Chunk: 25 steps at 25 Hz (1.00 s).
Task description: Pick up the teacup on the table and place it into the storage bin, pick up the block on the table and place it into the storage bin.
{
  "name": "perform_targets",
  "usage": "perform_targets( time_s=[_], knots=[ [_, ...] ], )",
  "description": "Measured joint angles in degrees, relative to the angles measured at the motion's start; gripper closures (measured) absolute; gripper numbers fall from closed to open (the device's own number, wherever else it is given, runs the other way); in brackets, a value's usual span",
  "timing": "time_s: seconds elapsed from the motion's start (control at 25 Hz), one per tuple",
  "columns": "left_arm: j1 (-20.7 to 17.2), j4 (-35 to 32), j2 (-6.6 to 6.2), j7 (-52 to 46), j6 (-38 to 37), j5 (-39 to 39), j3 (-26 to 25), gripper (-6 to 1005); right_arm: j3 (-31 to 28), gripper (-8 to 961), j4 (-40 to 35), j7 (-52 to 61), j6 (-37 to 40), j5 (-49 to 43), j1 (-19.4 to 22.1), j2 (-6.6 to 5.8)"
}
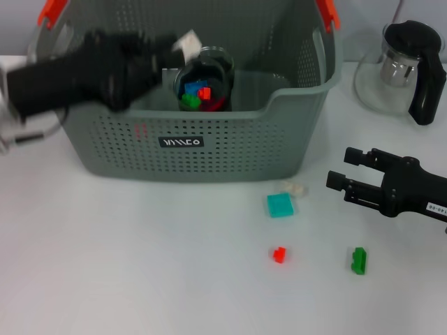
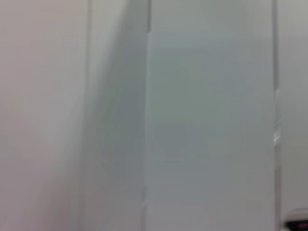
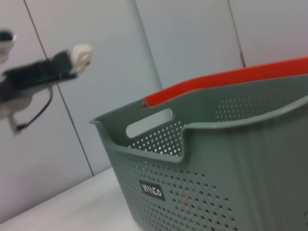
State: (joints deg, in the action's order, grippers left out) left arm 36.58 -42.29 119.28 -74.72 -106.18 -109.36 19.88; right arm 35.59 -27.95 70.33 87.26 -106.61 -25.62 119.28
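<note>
Head view: storage bin [image 1: 209, 150], grey perforated plastic, orange handle clips at both far corners, small black label on the front wall; stands at the far left-centre of the white table [image 1: 126, 265]. Inside it, a clear glass teacup [image 1: 204, 82] lies holding blue, red and green blocks. Left gripper [image 1: 183, 46], blurred, hangs above the bin's left half just beside the teacup; its claw is nearly closed; whether it is starting to open cannot be told. Right gripper [image 1: 341, 171], black, hovers near the table's right edge, claw spread wide and holding nothing. On the table in front of the bin: a teal square block [image 1: 281, 205], a small pale piece [image 1: 296, 187] just beyond it, a red block [image 1: 279, 255], a green block [image 1: 359, 260]. Glass teapot [image 1: 401, 66] with black lid and handle, far right.
</note>
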Motion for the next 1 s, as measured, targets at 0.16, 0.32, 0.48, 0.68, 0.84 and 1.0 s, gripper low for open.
perform_targets(
  time_s=[0.16, 0.32, 0.48, 0.68, 0.84, 1.0],
  knots=[
    [3.11, -10.09, -0.82, -15.86, 10.01, -2.94, 7.35, 765, 0.01, 193, 0.00, 0.14, 0.02, 0.00, -0.05, -0.02],
    [5.89, -15.38, -2.96, -30.13, 20.74, -9.58, 19.68, 742, 0.01, 193, 0.00, 0.15, 0.01, -0.19, -0.03, -0.07],
    [9.55, -15.79, -2.81, -38.51, 27.86, -21.48, 26.75, 718, 0.01, 193, 0.10, 0.07, 0.06, -0.26, 0.03, -0.09],
    [10.48, -15.59, 0.03, -44.35, 35.22, -31.36, 32.28, 688, 0.01, 193, 0.09, -0.15, 0.01, -0.28, 0.22, -0.03],
    [9.19, -18.00, 2.34, -44.30, 37.03, -32.56, 33.50, 665, 0.01, 193, 0.04, -0.11, 0.00, -0.23, 0.32, -0.05],
    [7.93, -21.14, 2.90, -44.43, 35.59, -31.08, 33.23, 641, 0.00, 193, 0.02, -0.01, 0.13, -0.12, 0.23, -0.10]
  ],
)
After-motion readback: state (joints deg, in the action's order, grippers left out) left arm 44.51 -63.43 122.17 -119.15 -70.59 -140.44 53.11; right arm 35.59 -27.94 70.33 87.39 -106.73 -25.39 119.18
